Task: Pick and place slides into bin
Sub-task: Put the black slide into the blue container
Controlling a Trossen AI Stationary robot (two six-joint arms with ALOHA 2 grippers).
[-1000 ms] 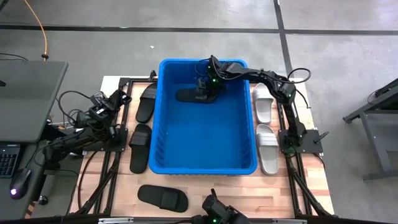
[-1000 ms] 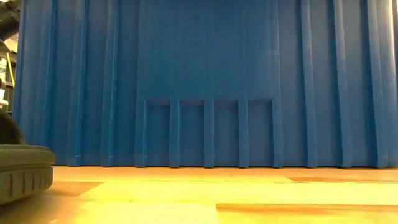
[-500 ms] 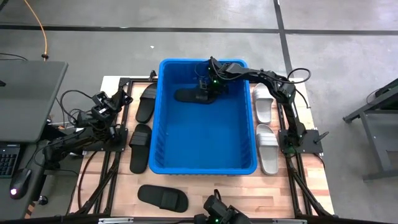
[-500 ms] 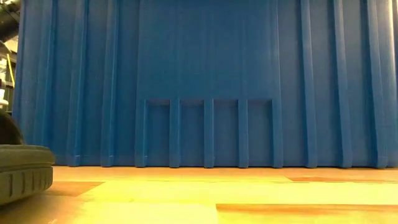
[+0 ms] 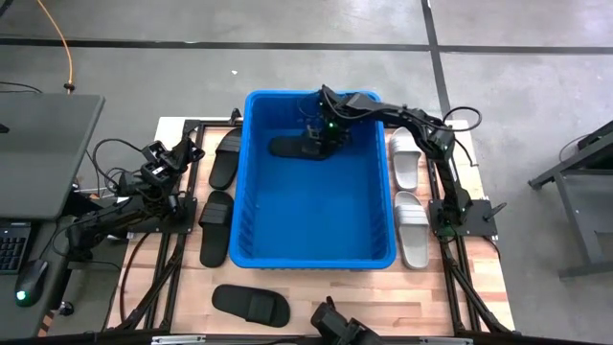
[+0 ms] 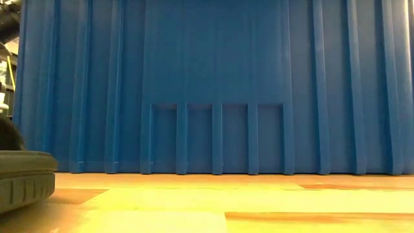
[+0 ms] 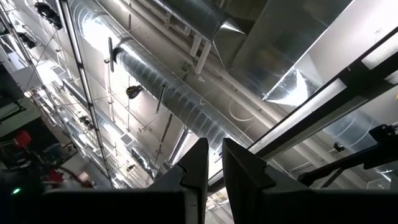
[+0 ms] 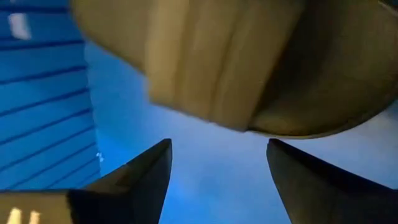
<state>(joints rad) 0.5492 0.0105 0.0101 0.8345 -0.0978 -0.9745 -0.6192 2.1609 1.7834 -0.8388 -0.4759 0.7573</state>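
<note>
The blue bin (image 5: 316,220) stands in the middle of the table. One black slide (image 5: 290,147) lies on its floor near the far wall, strap up. My right gripper (image 5: 320,135) hangs open just above that slide's right end. In the right wrist view its fingers (image 8: 217,149) stand apart short of the slide (image 8: 249,68) and touch nothing. My left gripper (image 5: 158,158) waits shut at the table's left side, pointing up at the ceiling (image 7: 213,146).
Black slides lie on the table left of the bin (image 5: 226,158) (image 5: 216,227) and near the front edge (image 5: 251,304). Two white slides (image 5: 403,158) (image 5: 413,228) lie right of the bin. In the low view, the bin wall (image 6: 213,84) fills the frame, with a black sole (image 6: 22,184) at left.
My right gripper has risen a little off the black slide in the bin and tipped slightly. The slide lies where it was on the bin floor.
</note>
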